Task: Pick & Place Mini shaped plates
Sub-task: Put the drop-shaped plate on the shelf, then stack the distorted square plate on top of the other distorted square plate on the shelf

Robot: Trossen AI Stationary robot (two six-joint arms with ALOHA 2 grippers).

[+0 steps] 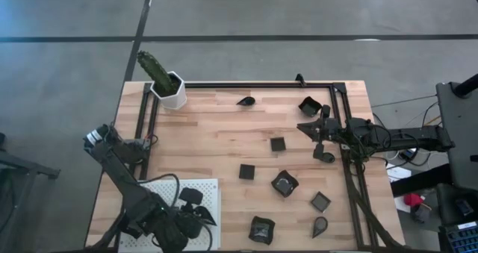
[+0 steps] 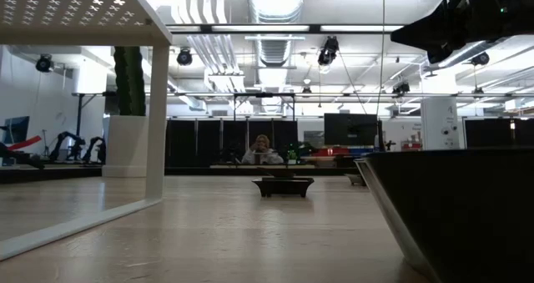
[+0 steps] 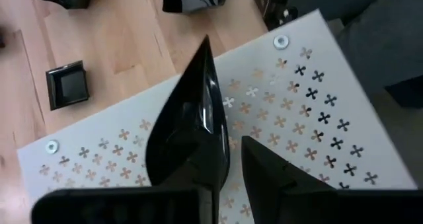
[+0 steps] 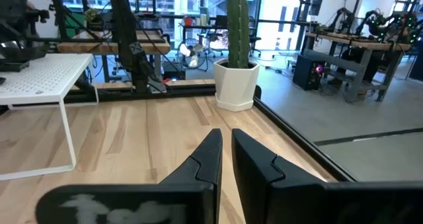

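My left gripper [image 1: 193, 208] hangs over the white perforated board [image 1: 211, 187] at the table's near left, its fingers apart. A glossy black teardrop-shaped plate [image 3: 188, 118] stands between them, its tip [image 3: 205, 44] pointing away from the wrist. Several other mini shaped plates lie on the wooden table: a square one [image 1: 278, 143], another square one [image 1: 247, 172], a wavy-edged one [image 1: 284, 183] and a teardrop one [image 1: 320, 225]. My right gripper [image 1: 308, 129] waits at the table's right, level and shut, with nothing between its fingers [image 4: 226, 145]. My left gripper comes from above, slanting down over the board. The teardrop plate lies with its broad end [image 3: 198, 168] against the inner side of one finger, which it hides. The other finger [image 3: 264, 174] is on the other side. Whether it grips the plate, and whether the plate rests on the board, I cannot tell.
A white hexagonal pot with a green cactus [image 1: 168, 85] stands at the far left corner. A black frame [image 1: 261, 83] runs along the far and right sides of the table. More dark plates lie near the far edge [image 1: 245, 101] and near edge [image 1: 261, 228].
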